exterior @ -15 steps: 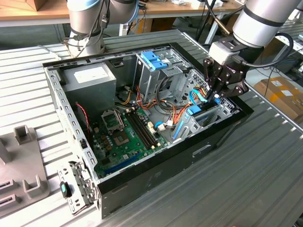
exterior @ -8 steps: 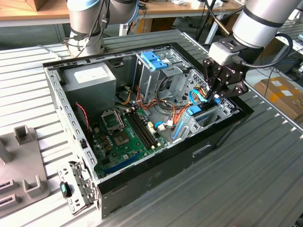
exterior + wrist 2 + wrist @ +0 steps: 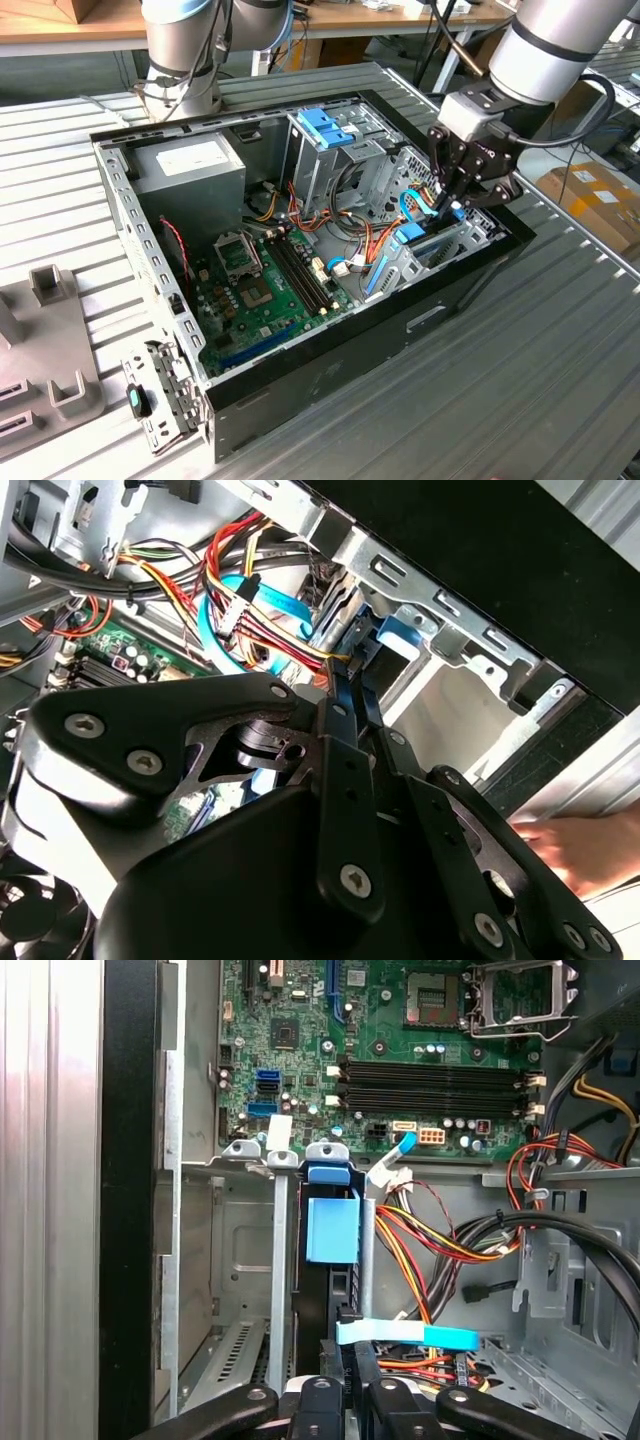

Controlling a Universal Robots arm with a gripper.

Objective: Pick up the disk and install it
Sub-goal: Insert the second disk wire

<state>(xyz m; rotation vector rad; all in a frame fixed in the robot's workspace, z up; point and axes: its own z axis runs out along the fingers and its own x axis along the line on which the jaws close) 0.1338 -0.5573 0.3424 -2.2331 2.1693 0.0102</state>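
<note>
At the computer case's (image 3: 120,190) corner drive bay (image 3: 225,1260), the gripper (image 3: 452,200) reaches down, fingers almost shut at the disk's (image 3: 332,1228) edge; the disk stands on edge in the bay slot, directly beneath the gripper

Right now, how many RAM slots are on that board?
4. In the first wrist view the memory slots lie side by side in one bank on the motherboard, between the CPU socket and the drive cage. All look empty, and none seem hidden.
</note>
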